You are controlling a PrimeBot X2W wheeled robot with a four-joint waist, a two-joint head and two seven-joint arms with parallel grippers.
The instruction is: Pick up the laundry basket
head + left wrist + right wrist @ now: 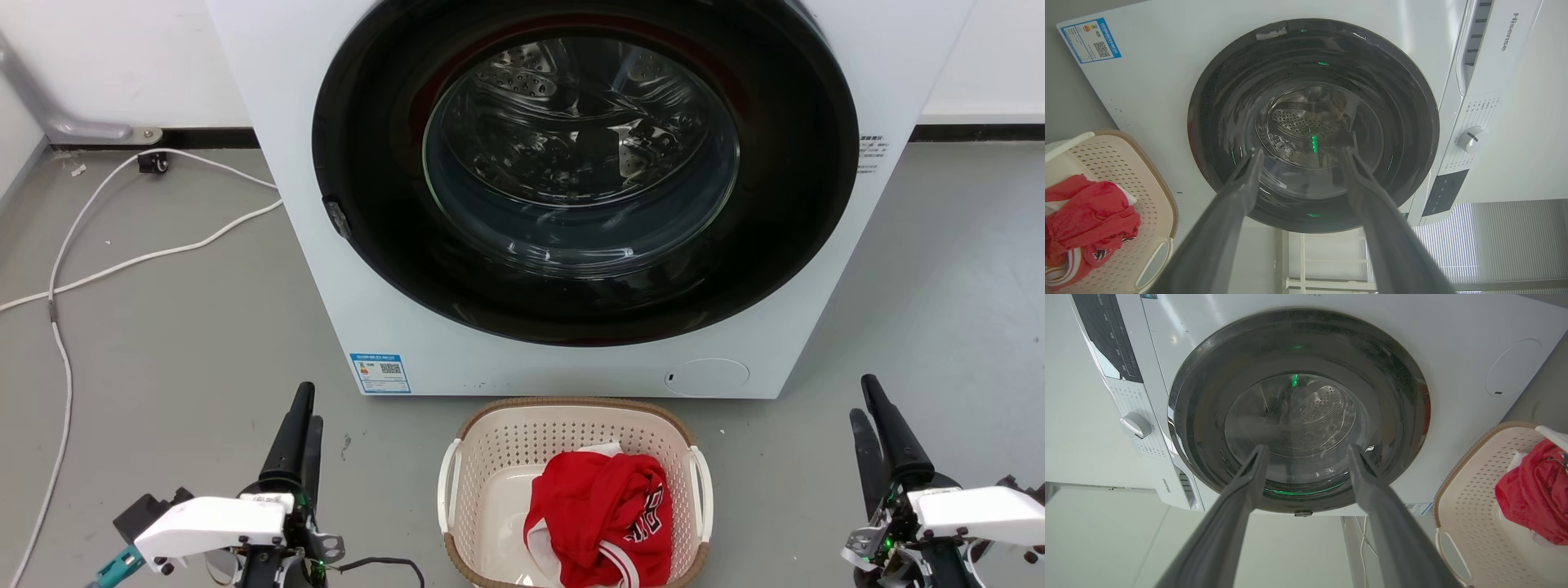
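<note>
**Basket on the floor, both grippers wide and empty**

Here is the head view: the laundry basket (pixel 506 445) sits on the grey floor (pixel 180 343), dead centre between the 2 arms and just in front of the white washing machine (pixel 277 122). Its brown woven-look rim lies close to the machine's base. Inside it, heaped toward the right, is a crumpled red garment (pixel 600 506) with white trim. The 2 white handles, one (pixel 447 486) on the left side and one (pixel 702 490) on the right, are both untouched.

The left gripper (pixel 309 407) hovers well off to the basket's left, fingers pointing up the view. The right gripper (pixel 862 398) mirrors it, well apart on the other side.

In the left wrist view, the left gripper (pixel 1303 151) has its 2 dark fingers spread wide with nothing between them, framing the round glass door (pixel 1314 122). The basket (pixel 1147 192) is off at the lower left. In the right wrist view it's the same story: the right gripper (pixel 1307 448) is spread wide and empty, with the basket (pixel 1470 506) at the lower right.

A white cable (pixel 122 265) trails across the floor to the left of the machine.
</note>
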